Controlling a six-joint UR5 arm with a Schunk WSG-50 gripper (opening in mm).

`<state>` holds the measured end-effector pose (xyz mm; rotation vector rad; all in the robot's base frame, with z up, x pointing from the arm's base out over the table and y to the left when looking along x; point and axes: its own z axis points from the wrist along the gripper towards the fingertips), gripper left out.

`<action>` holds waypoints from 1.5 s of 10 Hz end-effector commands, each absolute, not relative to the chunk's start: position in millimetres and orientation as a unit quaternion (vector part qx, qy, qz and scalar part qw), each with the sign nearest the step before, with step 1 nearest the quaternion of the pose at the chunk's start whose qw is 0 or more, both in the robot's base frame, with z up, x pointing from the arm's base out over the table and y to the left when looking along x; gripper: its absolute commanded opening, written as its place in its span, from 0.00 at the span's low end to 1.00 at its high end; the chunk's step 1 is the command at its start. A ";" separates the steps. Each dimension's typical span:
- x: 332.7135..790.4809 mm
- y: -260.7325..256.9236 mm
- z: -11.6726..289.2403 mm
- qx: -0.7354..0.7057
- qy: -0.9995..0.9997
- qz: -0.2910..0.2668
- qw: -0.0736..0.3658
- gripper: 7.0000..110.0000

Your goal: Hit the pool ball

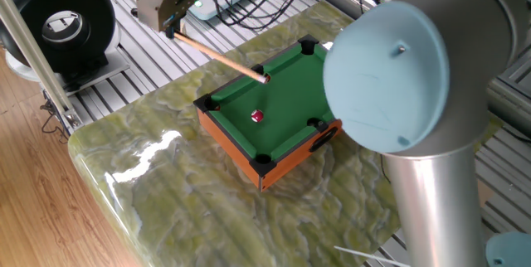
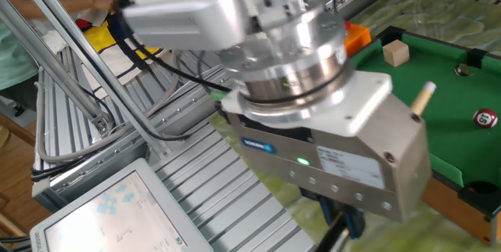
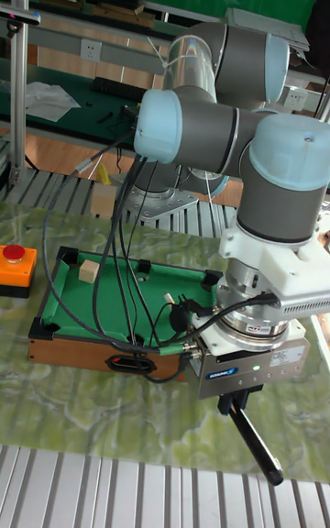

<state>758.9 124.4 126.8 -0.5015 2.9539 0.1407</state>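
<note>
In the other fixed view the claw point(image 2: 344, 225) fills the near foreground, low in the frame; its fingers are clamped on the dark butt of the cue stick point(image 1: 217, 56), which slants up toward the right with its pale tip over the near edge of the green felt. Beyond it, at the right edge of that frame, the pool ball point(image 2: 486, 117) lies on the felt, well apart from the cue tip. A tan cube point(image 2: 395, 52) sits farther back on the felt, upper right, and an orange box point(image 2: 356, 36) shows just left of the toy's left end.

In one fixed view the mini pool table point(image 1: 235, 141) stands mid-frame on the green marbled desk point(image 1: 158, 201). The cue reaches from the upper left down to the middle pocket on the far rail; the ball rests near the middle of the felt, apart from the tip.

Judging by this, the cue is gripped and roughly aimed, but the strike is not yet made: the tip must be driven forward into the ball.
</note>
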 end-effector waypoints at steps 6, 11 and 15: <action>765.6 141.9 129.9 -0.155 0.980 0.075 0.097 0.00; 773.2 150.2 141.7 -0.155 0.978 0.094 0.106 0.00; 782.4 172.9 153.3 -0.148 0.971 0.132 0.135 0.00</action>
